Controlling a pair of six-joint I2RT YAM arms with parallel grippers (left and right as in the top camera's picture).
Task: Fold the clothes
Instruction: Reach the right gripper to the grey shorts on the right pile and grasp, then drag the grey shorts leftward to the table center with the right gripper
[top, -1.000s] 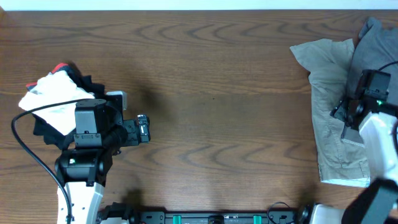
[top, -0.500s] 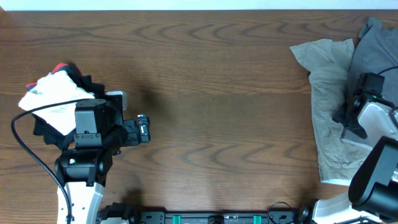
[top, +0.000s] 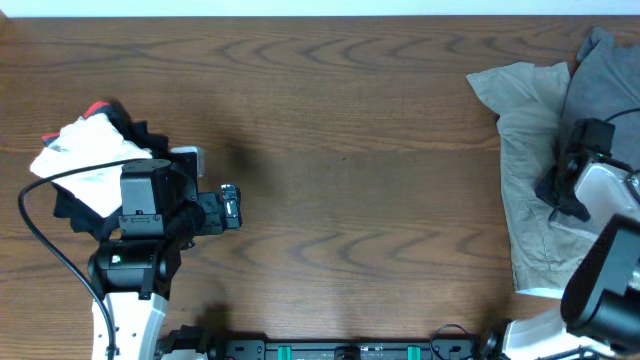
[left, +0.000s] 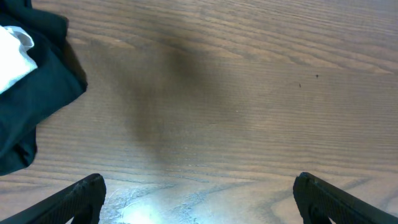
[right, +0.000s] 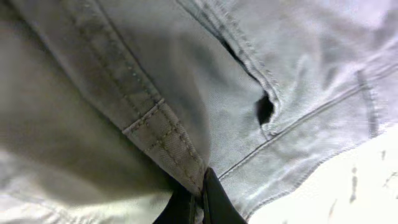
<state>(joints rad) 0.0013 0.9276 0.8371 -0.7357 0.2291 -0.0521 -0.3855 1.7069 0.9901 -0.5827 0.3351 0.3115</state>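
At the right edge of the table (top: 350, 120), my right gripper (top: 553, 190) is fully closed and pinches a raised fold of the grey shorts (top: 525, 150). The right wrist view confirms it: the dark fingertips (right: 211, 202) meet on a stitched seam ridge of those shorts (right: 155, 124), with cloth filling nearly the whole view. A double-stitched seam and a small dark opening in the cloth lie just beyond the grip. One pale patch at the lower right of that view carries faint marks too blurred to read. The grey shorts (top: 600, 70) lie crumpled at the far right corner, overlapping the beige-khaki garment's right side. My left gripper (top: 230, 207) stands wide open and holds nothing; its fingertips (left: 84, 196) hang over bare wood. Just beside it to the left lies a dark garment (left: 31, 106) with a white cloth (top: 85, 155) on top and a red scrap (top: 97, 108) at its far edge.
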